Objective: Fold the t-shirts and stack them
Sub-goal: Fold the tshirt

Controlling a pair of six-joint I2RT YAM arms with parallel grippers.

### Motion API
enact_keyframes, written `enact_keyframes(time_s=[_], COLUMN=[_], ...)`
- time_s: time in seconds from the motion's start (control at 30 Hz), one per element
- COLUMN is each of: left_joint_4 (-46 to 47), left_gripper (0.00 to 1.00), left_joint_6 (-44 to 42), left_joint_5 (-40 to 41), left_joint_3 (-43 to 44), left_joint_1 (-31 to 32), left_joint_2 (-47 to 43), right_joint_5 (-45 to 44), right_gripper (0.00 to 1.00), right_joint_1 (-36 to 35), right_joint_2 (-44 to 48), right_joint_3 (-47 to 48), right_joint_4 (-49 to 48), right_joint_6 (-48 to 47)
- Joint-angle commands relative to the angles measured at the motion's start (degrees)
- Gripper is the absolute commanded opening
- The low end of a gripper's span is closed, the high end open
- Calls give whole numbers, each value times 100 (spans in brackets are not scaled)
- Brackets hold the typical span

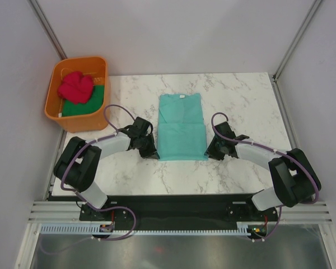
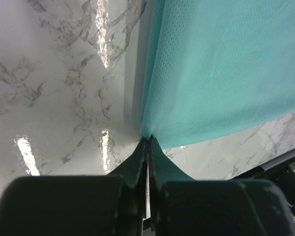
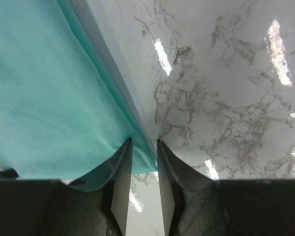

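The teal t-shirt (image 1: 181, 126) is lying flat mid-way across the marble table (image 1: 241, 101). The left gripper (image 2: 148, 140) is clamping its near-left corner. The right gripper (image 3: 143, 142) is straddling the near-right corner, jaws apart. It should probably close firmly before both corners lift, kept level.

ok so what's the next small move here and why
Probably close the jaws of the right gripper onto the near corner of the teal cloth t-shirt: they stand apart at its edge, while the left gripper is shut on the other near corner, ready to fold.
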State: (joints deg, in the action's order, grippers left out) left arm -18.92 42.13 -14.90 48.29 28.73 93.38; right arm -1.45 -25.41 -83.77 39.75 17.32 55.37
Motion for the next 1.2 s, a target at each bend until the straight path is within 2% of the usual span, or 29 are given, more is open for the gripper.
enact_keyframes(time_s=[0.0, 0.23, 0.3, 0.33, 0.43, 0.53, 0.8, 1.17], left_joint_4=[-51, -68, -95, -121, -182, -261, -288, -183], left_gripper=[2, 3, 11, 19, 33, 39, 43, 39], left_joint_6=[41, -29, -38, -47, -64, -64, 67, 146], left_joint_5=[110, 92, 101, 127, 162, 162, 22, 92], left_joint_3=[-39, -30, -30, -30, -4, 13, -48, -153], left_joint_1=[27, 27, 27, 27, 27, 27, 27, 97], left_joint_2=[57, 75, 31, 5, -144, -320, -391, -57], right_joint_5=[-83, -145, -145, -136, -127, -110, -83, -162], right_gripper=[36, 40, 40, 40, 39, 38, 39, 38], right_joint_1=[-43, -43, -43, -34, -43, -78, -219, -280], right_joint_2=[80, 71, 123, 159, 282, 326, 387, 256], right_joint_3=[-125, 42, 86, 86, 68, -2, -90, -248], right_joint_4=[201, 430, 474, 474, 483, 491, 360, 237], right_joint_6=[44, -27, -35, -44, -71, -62, -9, 52])
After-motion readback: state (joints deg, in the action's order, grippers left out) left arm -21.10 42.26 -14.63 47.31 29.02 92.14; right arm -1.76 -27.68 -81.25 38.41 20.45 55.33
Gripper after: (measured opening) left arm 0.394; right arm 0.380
